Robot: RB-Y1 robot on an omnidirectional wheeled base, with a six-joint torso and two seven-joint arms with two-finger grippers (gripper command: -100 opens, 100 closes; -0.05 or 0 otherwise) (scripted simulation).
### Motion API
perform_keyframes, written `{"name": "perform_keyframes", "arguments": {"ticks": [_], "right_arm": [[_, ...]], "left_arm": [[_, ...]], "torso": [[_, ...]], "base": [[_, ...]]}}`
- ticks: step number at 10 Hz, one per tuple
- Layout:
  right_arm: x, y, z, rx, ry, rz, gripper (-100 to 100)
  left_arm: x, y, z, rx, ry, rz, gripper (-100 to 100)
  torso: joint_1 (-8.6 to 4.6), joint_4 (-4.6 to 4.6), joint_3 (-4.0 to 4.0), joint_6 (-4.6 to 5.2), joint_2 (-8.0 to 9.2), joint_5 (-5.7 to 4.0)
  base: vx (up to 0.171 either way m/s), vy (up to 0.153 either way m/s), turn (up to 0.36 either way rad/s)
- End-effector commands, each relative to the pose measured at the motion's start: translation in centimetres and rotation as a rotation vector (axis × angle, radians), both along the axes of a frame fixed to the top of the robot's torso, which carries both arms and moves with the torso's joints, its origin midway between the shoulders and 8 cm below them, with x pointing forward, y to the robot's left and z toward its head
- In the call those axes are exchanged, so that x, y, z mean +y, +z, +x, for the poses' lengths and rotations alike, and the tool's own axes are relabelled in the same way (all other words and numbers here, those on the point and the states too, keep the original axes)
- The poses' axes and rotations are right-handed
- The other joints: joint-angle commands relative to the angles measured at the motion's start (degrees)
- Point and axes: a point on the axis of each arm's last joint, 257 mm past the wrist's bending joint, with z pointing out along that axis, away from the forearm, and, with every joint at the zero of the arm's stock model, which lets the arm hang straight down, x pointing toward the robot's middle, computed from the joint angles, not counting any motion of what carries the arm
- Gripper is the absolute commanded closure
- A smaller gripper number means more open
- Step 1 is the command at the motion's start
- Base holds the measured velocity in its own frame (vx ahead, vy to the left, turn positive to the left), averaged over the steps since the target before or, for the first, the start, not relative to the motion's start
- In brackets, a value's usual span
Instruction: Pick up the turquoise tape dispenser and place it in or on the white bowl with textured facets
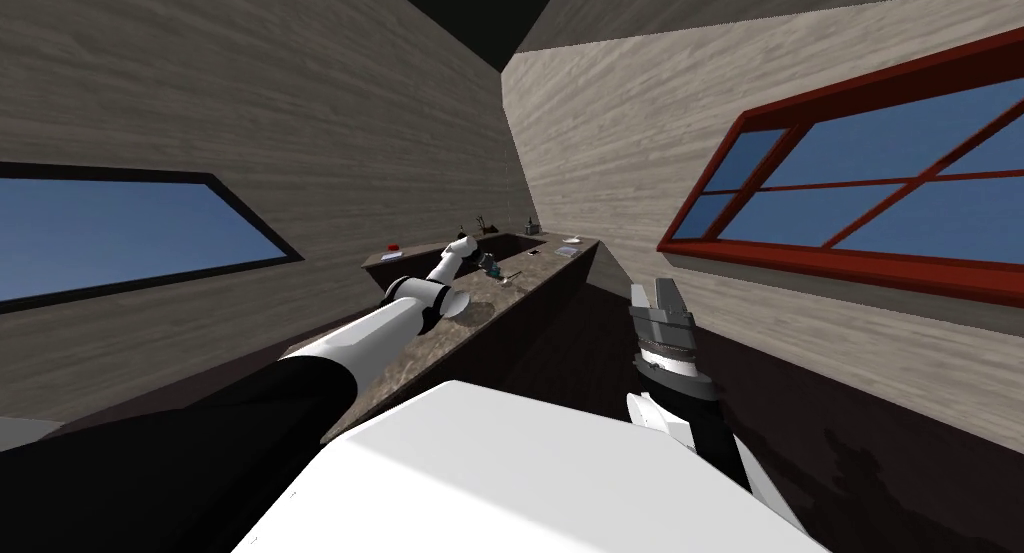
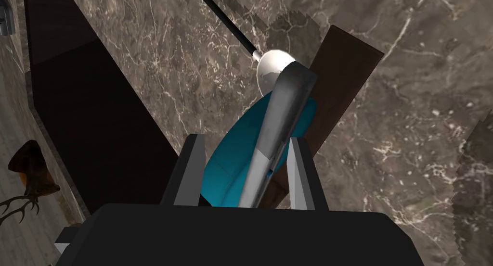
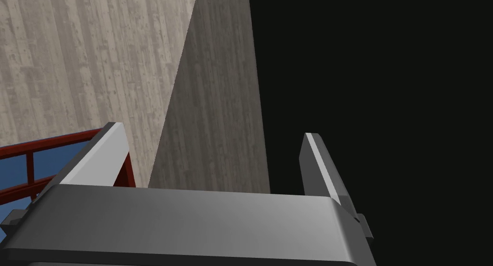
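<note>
My left tool (image 2: pixel 244 138) is clenched on the tape dispenser (image 2: pixel 231 155): the two fingers (image 2: pixel 191 167) stand against its sides, with the turquoise body and its grey strip filling the gap between them. In the head view the arm reaches out long over the brown marbled desk (image 2: pixel 409 109), and the tape dispenser sits at the tip of the tool, about halfway along the top. Just beyond it lies a spoon (image 2: pixel 272 68) with a black handle, its pale bowl end touching or nearly touching the grey strip, and a dark brown board (image 2: pixel 344 80) lies flat under or beside both. I cannot tell whether the tape dispenser is off the desk or resting on it.

My right tool (image 1: pixel 662 289) hangs released, fingers well apart, raised beside my chest and away from the desk.

I judge the step in hand to be the grasp itself, made or just being made firm, so the task is perhaps a third along. The next move calls for a straight lift, slow enough that the spoon is not dragged with it, and then a carry to the bowl. I cannot pick out the bowl among the small things at the far end of the desk, so I must find it before I swing the arm, and set the tape dispenser down inside it before letting go
</note>
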Motion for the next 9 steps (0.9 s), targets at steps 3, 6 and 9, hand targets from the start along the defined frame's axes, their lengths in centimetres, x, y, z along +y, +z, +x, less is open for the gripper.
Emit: {"name": "perform_keyframes", "arguments": {"ticks": [3,6,9], "right_arm": [[0.0,0.0,0.0,0.000,0.000,0.000,0],[0.0,0.0,0.0,0.000,0.000,0.000,0],[0.0,0.0,0.0,0.000,0.000,0.000,0]], "left_arm": [[-0.2,2.6,-0.8,0.013,-0.024,-0.001,100],[-0.1,5.2,-1.4,0.015,-0.044,0.005,100],[0.8,6.1,-2.2,0.034,-0.065,0.016,100]], "torso": [[0.09,-0.02,-0.03,0.00,-0.04,0.02],[0.12,-0.01,-0.02,0.01,-0.04,0.02],[0.36,-0.03,-0.02,0.01,-0.02,0.09]], "base": [[-0.086,0.031,0.093],[-0.088,0.049,0.066],[-0.093,0.109,0.004]]}}
